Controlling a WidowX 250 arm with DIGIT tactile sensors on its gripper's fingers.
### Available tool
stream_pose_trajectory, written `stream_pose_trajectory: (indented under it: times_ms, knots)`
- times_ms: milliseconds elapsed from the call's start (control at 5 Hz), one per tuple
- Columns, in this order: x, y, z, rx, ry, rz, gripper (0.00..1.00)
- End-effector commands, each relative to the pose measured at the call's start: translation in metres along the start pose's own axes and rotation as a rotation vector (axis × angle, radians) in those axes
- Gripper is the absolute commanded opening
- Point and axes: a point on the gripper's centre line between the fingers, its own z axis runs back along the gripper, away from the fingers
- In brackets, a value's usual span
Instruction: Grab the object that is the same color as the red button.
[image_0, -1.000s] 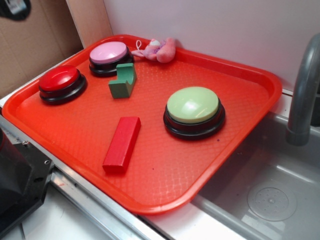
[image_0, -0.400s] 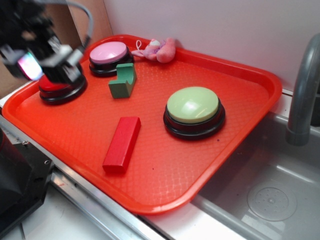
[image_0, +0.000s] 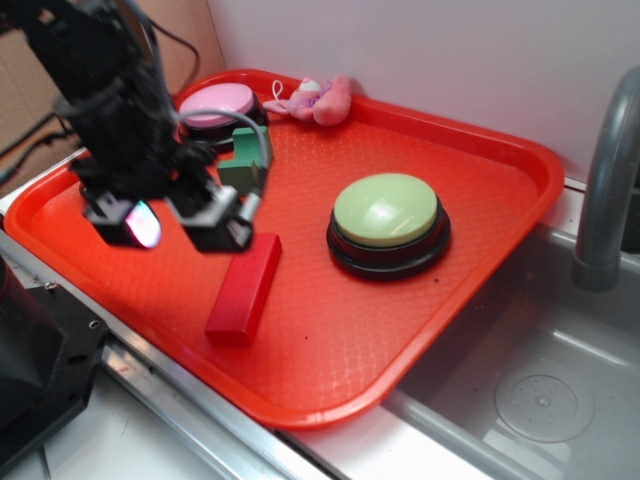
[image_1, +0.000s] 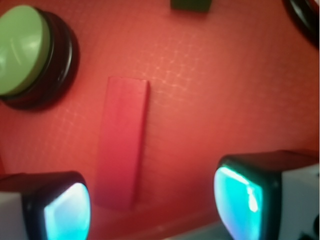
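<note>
The long red wooden block (image_0: 241, 295) lies on the red tray (image_0: 330, 340), left of the middle. My gripper (image_0: 178, 226) hovers just above and left of the block's far end, jaws open and empty, and the arm hides the red button. In the wrist view the block (image_1: 123, 140) lies lengthwise ahead of my gripper (image_1: 155, 206), its near end closer to the left fingertip (image_1: 67, 212). A black button rim (image_1: 306, 20) shows at the top right; I cannot tell which button it is.
A green-topped button (image_0: 387, 212) stands right of the block and also shows in the wrist view (image_1: 22, 50). A pink-topped button (image_0: 215, 104), a green notched block (image_0: 248, 160) and a pink plush toy (image_0: 318, 100) sit at the back. A sink (image_0: 540, 400) and faucet (image_0: 606, 190) are at the right.
My arm came in from the upper left and moved right and down, from over the red button to beside the block's far end. The objects have not moved.
</note>
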Motion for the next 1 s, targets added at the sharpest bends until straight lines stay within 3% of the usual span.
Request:
stream_pose_trajectory:
  times_ms: [0,400,600,800]
  knots:
    - [-0.001,-0.021,-0.023,0.014,-0.021,0.039,1.00]
    - [0.001,-0.021,-0.045,-0.014,-0.021,0.081,1.00]
    - [0.003,-0.025,-0.046,0.000,-0.033,0.111,0.44]
    - [0.004,-0.029,-0.046,0.030,-0.046,0.144,0.00]
